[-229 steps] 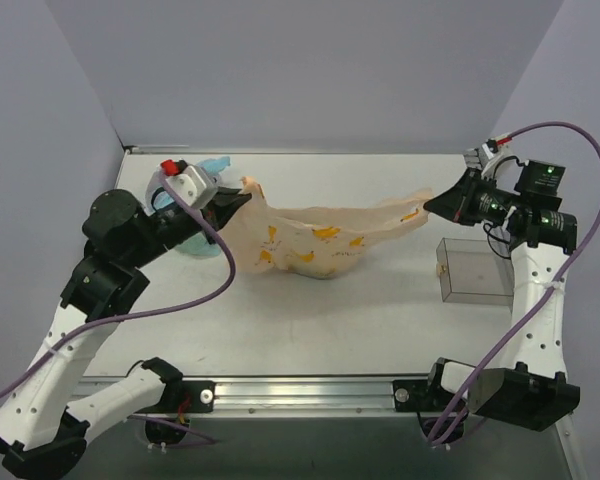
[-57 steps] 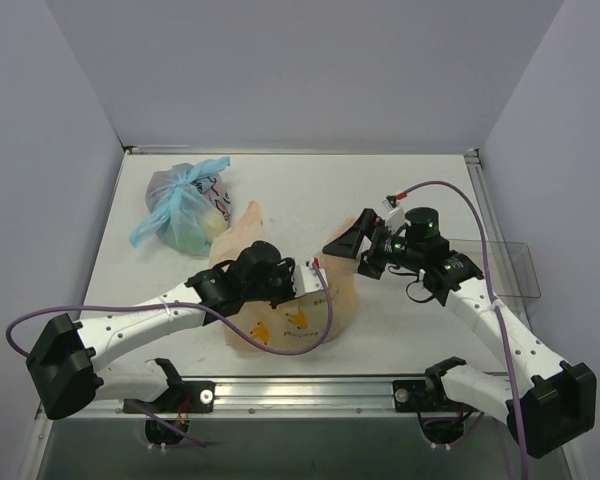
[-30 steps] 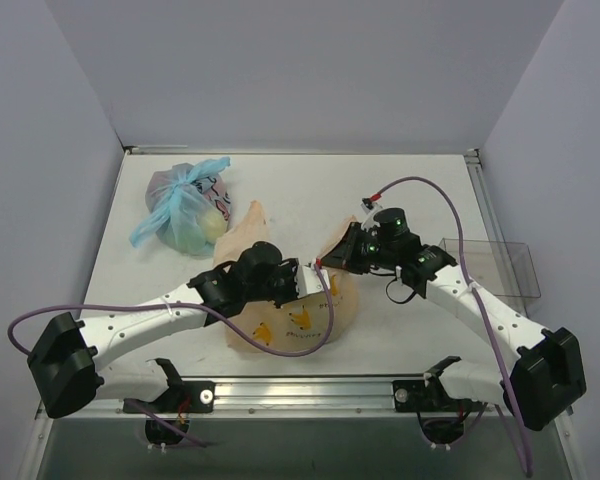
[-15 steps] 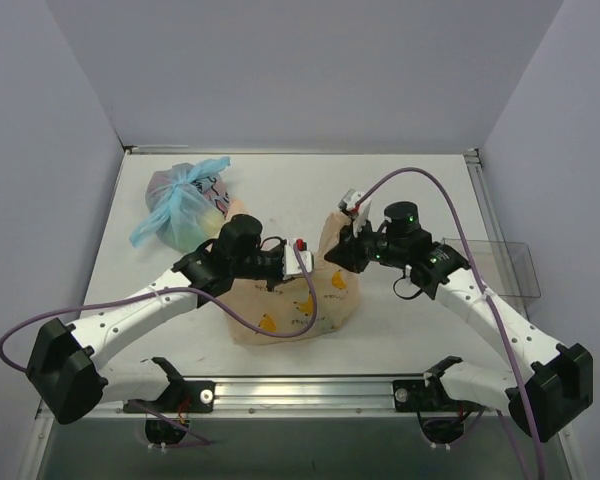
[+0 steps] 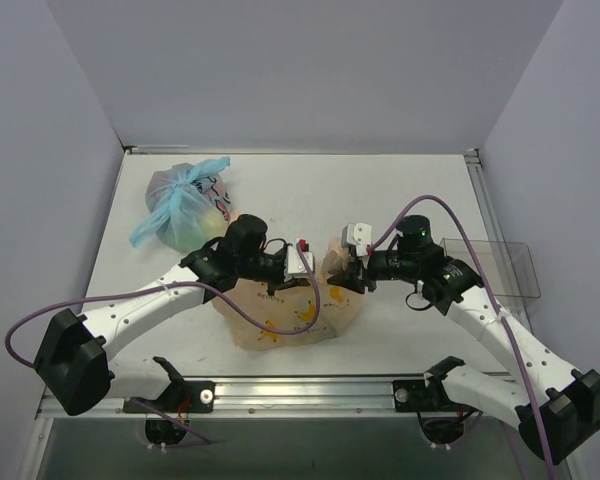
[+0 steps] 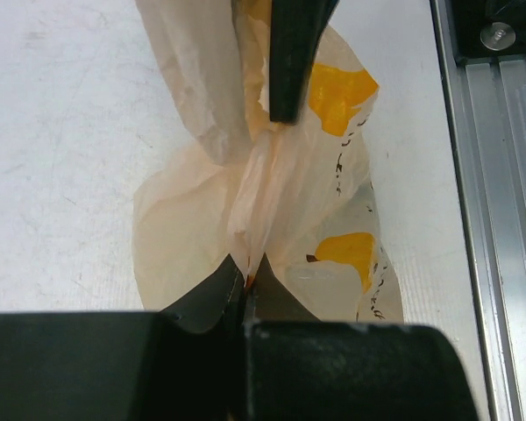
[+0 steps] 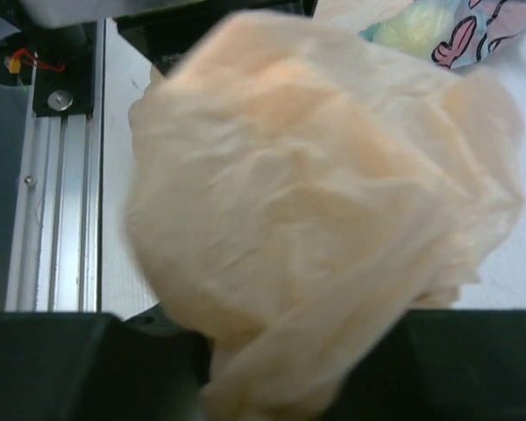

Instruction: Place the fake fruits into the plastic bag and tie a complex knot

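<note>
Far left corner of the white table (image 5: 400, 190): a clear plastic bag with light-blue tied handles (image 5: 185, 205), a yellow-green fruit inside it. It is not part of this job and lies well apart from the work.

Left gripper (image 6: 245, 282): jaws clenched on a thin twisted strand of the translucent peach-orange plastic bag with darker orange prints (image 5: 290, 320). The wrist view shows the strand pinched right at the fingertips.

The bag's body sits on the table near the near edge, about midway between the left and right edges, bulging under both wrists. I can't pick out any fake fruit through the film, since the orange patches look like prints. No loose fruit shows on the table, so I judge the loading step done.

Right gripper (image 5: 340, 275): just beside the left one, over the bag's top. Its wrist view is blurred and filled with peach film that runs down between the jaws. I read that as jaws parted around the bag's upper part, though less surely than on the left.

The knot: no finished one shows, only the twisted neck pinched in the left gripper. Looping, pulling through and tightening look left to do.

Right edge: a clear plastic box (image 5: 500, 270), apart from the bag.
</note>
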Motion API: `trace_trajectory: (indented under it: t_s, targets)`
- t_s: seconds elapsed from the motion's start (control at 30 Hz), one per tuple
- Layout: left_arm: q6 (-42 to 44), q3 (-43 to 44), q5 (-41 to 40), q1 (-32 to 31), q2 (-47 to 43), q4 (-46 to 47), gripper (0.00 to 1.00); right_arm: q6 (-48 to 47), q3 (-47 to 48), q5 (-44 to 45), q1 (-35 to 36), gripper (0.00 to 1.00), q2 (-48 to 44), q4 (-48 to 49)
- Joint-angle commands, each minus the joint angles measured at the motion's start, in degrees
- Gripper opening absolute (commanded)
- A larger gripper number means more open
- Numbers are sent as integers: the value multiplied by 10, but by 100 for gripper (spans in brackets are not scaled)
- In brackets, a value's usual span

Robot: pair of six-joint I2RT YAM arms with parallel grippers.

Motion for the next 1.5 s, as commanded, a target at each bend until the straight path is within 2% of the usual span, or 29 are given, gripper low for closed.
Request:
trace_trajectory:
  t_s: [0.0,0.13,0.17,0.2,0.27,0.37,0.47,0.53,0.57,0.6,0.63,0.7,0.77,0.8,0.87,0.9,0.97,1.07,1.1,1.17,1.33,1.47]
  targets:
    - [-15,6,-5,19,-1,-20,0,-5,25,-41,-11,27,-16,-41]
    - [-32,4,-6,19,-6,-12,0,43,18,-41,-12,47,-16,-41]
    - [-33,4,-2,18,-7,-10,0,50,14,-43,-11,57,-17,-39]
    - [-33,4,-2,18,-8,-9,0,56,10,-43,-9,62,-17,-24]
    - [-35,3,1,18,-10,-3,0,72,-4,-25,-2,66,-14,-1]
    - [-36,4,7,19,-13,3,0,83,-13,-11,3,68,10,38]
    - [-35,3,13,19,-16,3,0,73,-23,3,3,59,22,74]
    - [-42,-1,8,21,-23,11,0,70,-25,19,4,35,29,86]
    - [-45,-4,6,21,-24,14,0,69,-23,23,3,10,29,88]
    - [-46,-4,6,21,-27,14,0,73,-25,29,3,0,30,90]
    - [-60,-3,1,23,-35,14,0,79,-24,41,3,0,28,92]
    - [-89,2,-10,24,-50,13,8,87,-22,53,2,0,22,91]
    - [-147,10,-39,26,-85,5,30,95,-20,66,-2,0,17,86]
    - [-168,15,-54,25,-100,-2,51,100,-20,65,-3,0,11,83]
    - [-228,31,-92,30,-148,-26,62,102,-21,59,-3,0,5,75]
    - [-242,37,-99,36,-163,-38,78,102,-24,57,-2,0,3,70]
    - [-278,53,-115,50,-208,-77,84,95,-28,53,-1,0,1,66]
    - [-312,55,-124,116,-260,-121,93,80,-32,45,2,0,-3,50]
    - [-344,54,-151,153,-277,-134,97,76,-33,45,3,0,-4,49]
    - [-363,50,-160,203,-286,-172,97,67,-35,45,4,0,-7,49]
    - [-420,50,-66,359,-253,-197,97,16,-32,39,10,0,-12,10]
    - [-467,51,-41,383,-205,-205,97,-39,-34,45,32,0,-16,-20]
